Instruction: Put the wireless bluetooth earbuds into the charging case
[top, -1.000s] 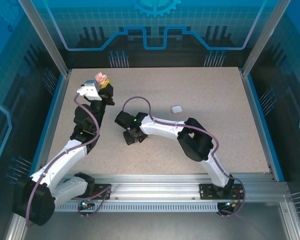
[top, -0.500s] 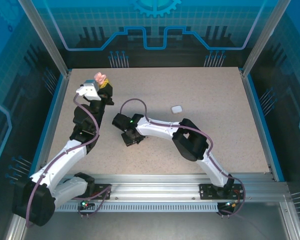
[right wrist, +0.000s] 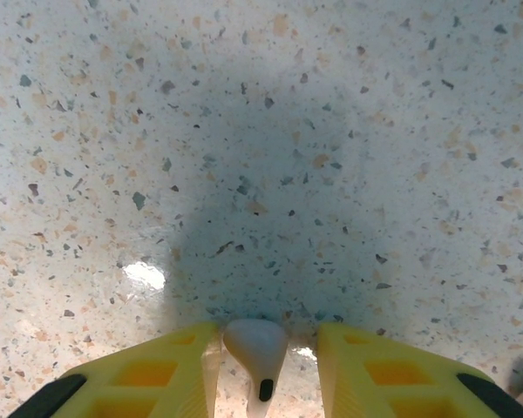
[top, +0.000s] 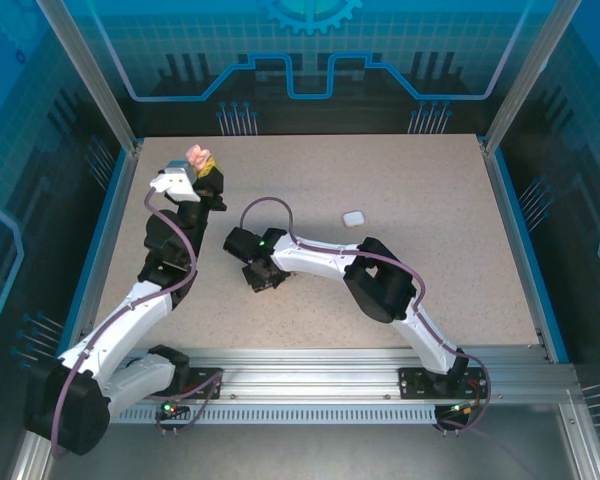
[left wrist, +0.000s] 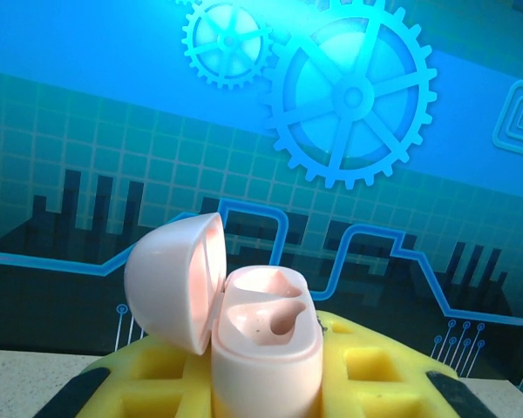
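Observation:
A pink round charging case (left wrist: 266, 348) stands upright in my left gripper (left wrist: 266, 379), which is shut on its body. Its lid (left wrist: 170, 279) is hinged open to the left, and both earbud wells look empty. From above, that case (top: 197, 155) is held up over the table's far left by the left gripper (top: 202, 172). My right gripper (top: 263, 280) points down at the table near the middle left. A white earbud (right wrist: 257, 347) lies between its yellow fingers (right wrist: 157, 376). The left finger touches the earbud, while a gap remains on the right side, so the gripper (right wrist: 266, 366) is open.
A white rounded-square case (top: 353, 217) lies shut on the speckled table (top: 430, 200), right of centre. Blue rails edge the table on both sides, and a metal rail runs along the near edge.
The right gripper's jaws have narrowed around the white earbud, and that arm has shifted slightly left. The left gripper has kept hold of the pink case and barely moved.

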Robot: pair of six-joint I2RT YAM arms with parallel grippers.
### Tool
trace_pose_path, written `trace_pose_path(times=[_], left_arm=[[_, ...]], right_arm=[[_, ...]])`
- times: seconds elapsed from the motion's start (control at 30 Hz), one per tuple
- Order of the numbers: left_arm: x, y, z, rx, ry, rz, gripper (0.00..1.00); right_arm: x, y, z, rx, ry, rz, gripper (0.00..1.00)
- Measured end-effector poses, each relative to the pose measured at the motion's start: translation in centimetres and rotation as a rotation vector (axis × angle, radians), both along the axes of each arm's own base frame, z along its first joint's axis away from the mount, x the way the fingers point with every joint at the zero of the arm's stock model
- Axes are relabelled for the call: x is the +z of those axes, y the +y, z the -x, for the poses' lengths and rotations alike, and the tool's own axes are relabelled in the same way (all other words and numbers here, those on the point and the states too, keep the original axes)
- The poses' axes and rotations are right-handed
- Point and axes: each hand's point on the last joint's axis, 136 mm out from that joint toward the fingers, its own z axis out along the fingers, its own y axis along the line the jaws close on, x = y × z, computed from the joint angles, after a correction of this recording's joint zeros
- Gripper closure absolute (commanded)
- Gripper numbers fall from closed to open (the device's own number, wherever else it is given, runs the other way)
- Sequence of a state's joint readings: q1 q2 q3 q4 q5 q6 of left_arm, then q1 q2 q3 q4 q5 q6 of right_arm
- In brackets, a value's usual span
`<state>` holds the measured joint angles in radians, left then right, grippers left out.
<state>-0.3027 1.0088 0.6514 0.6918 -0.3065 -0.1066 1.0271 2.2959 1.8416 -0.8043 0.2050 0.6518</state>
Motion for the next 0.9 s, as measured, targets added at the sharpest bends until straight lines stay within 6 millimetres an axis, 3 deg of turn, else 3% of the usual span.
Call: trace_pose_path(times=[0.53,0.9], left_arm=[[0.04,-0.09,0.04,-0.006,-0.001,-0.001,1.0],[0.03,-0.25,0.05,-0.015,-0.001,-0.003,1.0]], right_arm=[[-0.19,0.06,-0.08,-0.03,0.022,0.026,0.67],[-0.17,0.27,-0.11,-0.04,0.025,0.02,0.82]])
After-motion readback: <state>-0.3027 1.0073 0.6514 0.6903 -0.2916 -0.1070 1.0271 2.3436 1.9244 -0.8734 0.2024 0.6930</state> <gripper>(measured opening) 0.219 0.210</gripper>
